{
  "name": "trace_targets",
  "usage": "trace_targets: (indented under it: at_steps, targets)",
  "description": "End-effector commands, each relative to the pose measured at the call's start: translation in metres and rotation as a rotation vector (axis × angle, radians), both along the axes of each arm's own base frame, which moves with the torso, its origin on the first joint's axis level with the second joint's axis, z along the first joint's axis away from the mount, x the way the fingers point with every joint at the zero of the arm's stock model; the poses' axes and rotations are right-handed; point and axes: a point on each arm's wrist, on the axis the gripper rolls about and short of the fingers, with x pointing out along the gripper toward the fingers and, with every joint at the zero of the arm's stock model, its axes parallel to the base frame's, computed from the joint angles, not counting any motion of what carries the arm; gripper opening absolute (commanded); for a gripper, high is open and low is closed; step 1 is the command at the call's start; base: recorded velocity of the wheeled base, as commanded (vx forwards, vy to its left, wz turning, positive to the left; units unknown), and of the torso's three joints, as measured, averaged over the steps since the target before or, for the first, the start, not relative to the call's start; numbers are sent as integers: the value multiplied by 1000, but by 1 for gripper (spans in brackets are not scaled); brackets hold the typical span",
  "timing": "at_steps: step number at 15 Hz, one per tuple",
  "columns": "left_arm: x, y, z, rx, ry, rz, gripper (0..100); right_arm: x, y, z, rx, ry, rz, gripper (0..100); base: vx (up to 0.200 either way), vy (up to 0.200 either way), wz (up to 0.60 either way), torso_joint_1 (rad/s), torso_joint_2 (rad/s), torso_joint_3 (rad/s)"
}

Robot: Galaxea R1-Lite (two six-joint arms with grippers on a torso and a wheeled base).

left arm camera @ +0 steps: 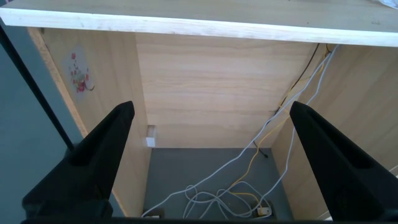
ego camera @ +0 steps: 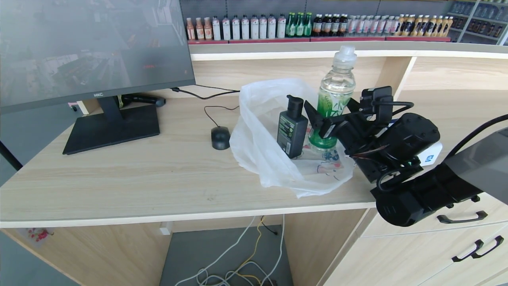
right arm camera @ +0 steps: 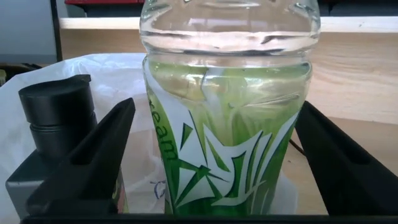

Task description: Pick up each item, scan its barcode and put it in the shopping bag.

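A clear bottle with a green label [ego camera: 335, 99] [right arm camera: 227, 124] stands upright inside the white plastic shopping bag [ego camera: 258, 131] [right arm camera: 124, 71] on the wooden counter. Beside it in the bag stands a dark bottle with a black pump cap [ego camera: 292, 129] [right arm camera: 56, 130]. My right gripper [ego camera: 327, 111] [right arm camera: 216, 106] is open, with one finger on either side of the green-label bottle and a small gap on each side. My left gripper [left arm camera: 211, 106] hangs open and holds nothing, in front of the counter's front edge, facing the recess under it.
A monitor [ego camera: 95, 43] on a black stand is at the left, with a black handheld scanner [ego camera: 143, 99] behind it and a mouse [ego camera: 220, 138] left of the bag. Cables [ego camera: 238, 262] [left arm camera: 224, 186] lie under the counter. Drawers [ego camera: 460, 238] are at the right.
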Motion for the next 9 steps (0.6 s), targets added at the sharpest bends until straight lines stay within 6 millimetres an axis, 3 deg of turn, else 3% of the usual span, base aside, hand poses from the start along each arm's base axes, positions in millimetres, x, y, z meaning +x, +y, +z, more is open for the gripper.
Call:
trace_targets:
  at_steps: [1, 6, 9]
  targets:
    - [0, 0, 0, 0, -2, 0, 100, 0, -1, 0, 1, 0, -1, 100, 0, 0, 0, 0, 0, 0]
    - [0, 0, 0, 0, 0, 0, 100, -7, -4, 11, 10, -22, -3, 100, 0, 0, 0, 0, 0, 0]
    - [0, 0, 0, 0, -2, 0, 100, -22, -10, 28, 23, -57, -4, 100, 0, 0, 0, 0, 0, 0]
